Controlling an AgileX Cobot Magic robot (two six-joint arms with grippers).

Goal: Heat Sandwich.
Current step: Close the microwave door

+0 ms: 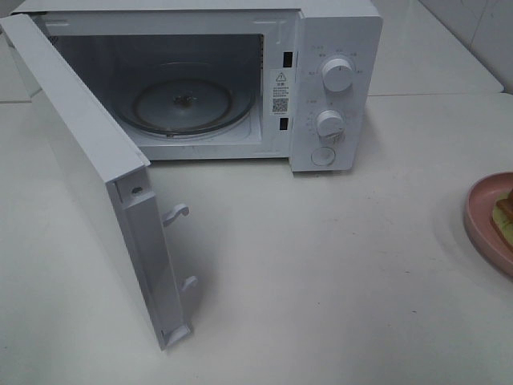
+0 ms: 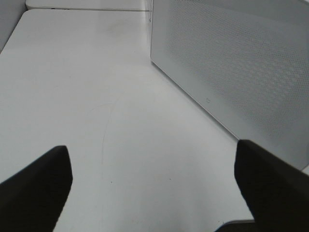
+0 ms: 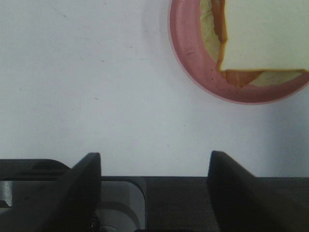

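Observation:
The sandwich (image 1: 505, 210) lies on a round pink plate (image 1: 481, 216) at the right edge of the table, cut off by the frame in the exterior high view. The right wrist view shows the sandwich (image 3: 265, 34) as white bread with a tan crust on the plate (image 3: 193, 67). My right gripper (image 3: 154, 159) is open a short way from the plate, with only bare table between its fingers. My left gripper (image 2: 152, 159) is open wide over bare table, beside the microwave door (image 2: 241, 63). Neither gripper appears in the exterior high view.
The white microwave (image 1: 353, 40) stands at the back of the table. Its door (image 1: 80, 176) is swung fully open toward the front left, with latch hooks (image 1: 178, 213) sticking out. The glass turntable (image 1: 184, 108) inside is bare. Two knobs (image 1: 337, 74) sit on the right panel.

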